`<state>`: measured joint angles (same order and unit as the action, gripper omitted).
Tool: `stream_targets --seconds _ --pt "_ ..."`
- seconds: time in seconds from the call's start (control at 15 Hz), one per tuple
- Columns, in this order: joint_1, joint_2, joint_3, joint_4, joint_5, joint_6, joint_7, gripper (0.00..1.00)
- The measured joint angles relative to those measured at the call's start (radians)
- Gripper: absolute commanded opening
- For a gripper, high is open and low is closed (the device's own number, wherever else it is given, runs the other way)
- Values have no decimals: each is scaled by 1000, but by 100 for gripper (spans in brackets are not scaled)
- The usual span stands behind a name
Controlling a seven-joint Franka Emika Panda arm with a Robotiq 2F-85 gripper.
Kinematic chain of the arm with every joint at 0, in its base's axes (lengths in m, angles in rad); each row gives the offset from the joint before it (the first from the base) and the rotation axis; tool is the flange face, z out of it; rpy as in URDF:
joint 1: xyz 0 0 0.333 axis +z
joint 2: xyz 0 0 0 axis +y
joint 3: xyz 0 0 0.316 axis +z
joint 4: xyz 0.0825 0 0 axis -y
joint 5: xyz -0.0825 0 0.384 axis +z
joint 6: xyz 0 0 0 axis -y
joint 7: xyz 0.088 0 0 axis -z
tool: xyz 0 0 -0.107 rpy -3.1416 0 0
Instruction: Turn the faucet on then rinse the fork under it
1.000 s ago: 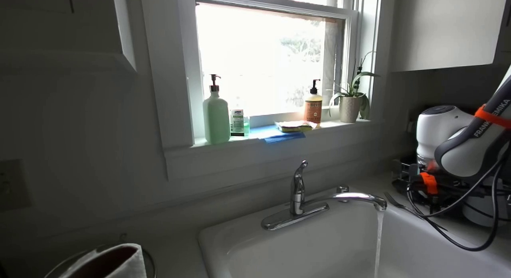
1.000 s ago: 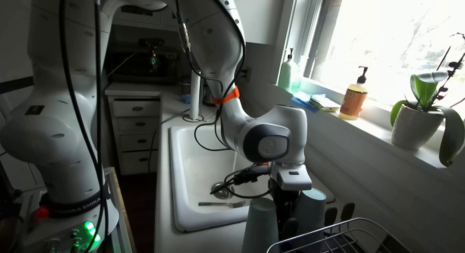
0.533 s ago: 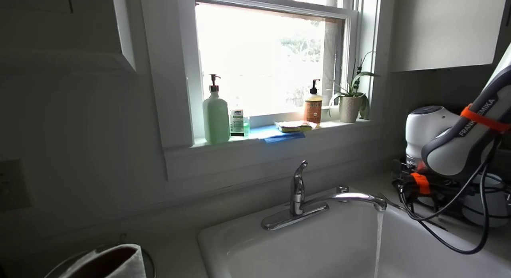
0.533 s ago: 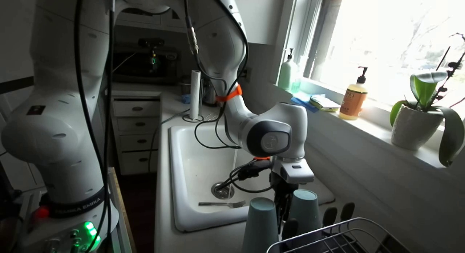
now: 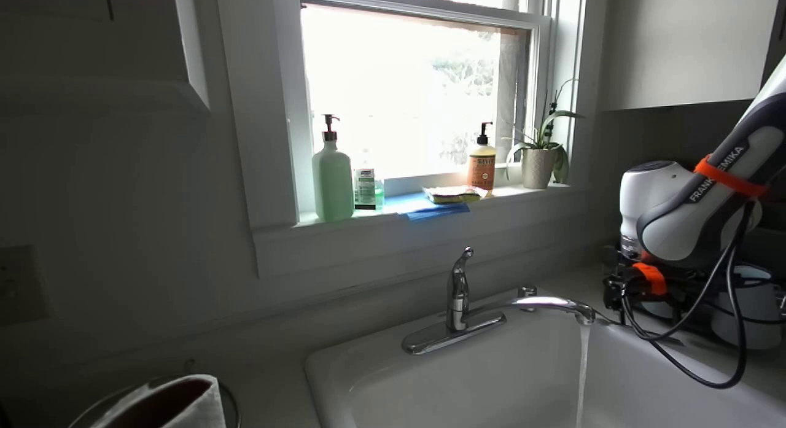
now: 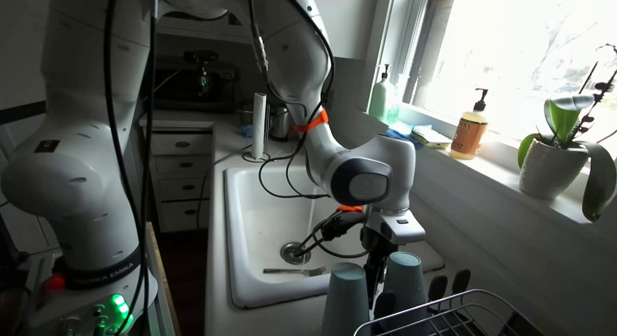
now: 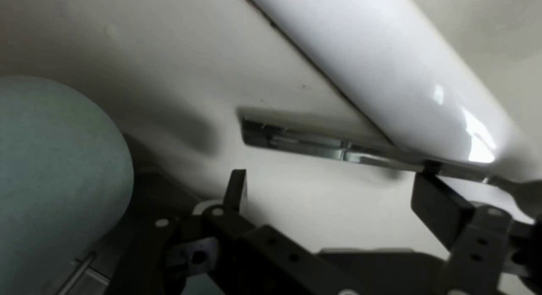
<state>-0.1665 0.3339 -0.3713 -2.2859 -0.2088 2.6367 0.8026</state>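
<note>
Water (image 5: 583, 366) streams from the silver faucet's (image 5: 457, 296) spout into the sink; in the other camera's picture the arm hides the faucet. Low over the counter beside the sink, my gripper (image 7: 332, 174) stands open, jaws spread wide with nothing between them. Just beyond the fingertips in the wrist view lies a shiny metal utensil (image 7: 317, 147), likely a fork, against the sink rim. It runs on past the right fingertip; I cannot tell whether they touch. Another fork (image 6: 284, 270) rests in the sink basin near the drain.
Upturned pale green cups (image 6: 347, 297) stand close around the gripper, beside a wire dish rack (image 6: 462, 302). The raised sink rim (image 7: 394, 70) runs along the counter. Soap bottles (image 5: 333, 185) and a potted plant (image 5: 537, 167) line the window sill.
The arm has shifted toward the sink and window. Beside the spout tip, the utensil's visible end sits lower than before. Water was running throughout, and the fork in the basin has not moved.
</note>
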Motion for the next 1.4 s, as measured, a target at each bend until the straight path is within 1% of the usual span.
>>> stream_targets --seconds 0.27,0.6,0.93,1.4 --pt "0 9 0 23 10 -39 -26 100" --pt "-1 18 -1 43 35 -69 -30 100" --pt "-1 17 -1 60 129 -78 -20 100" --pt "-2 17 -2 79 248 -99 70 100"
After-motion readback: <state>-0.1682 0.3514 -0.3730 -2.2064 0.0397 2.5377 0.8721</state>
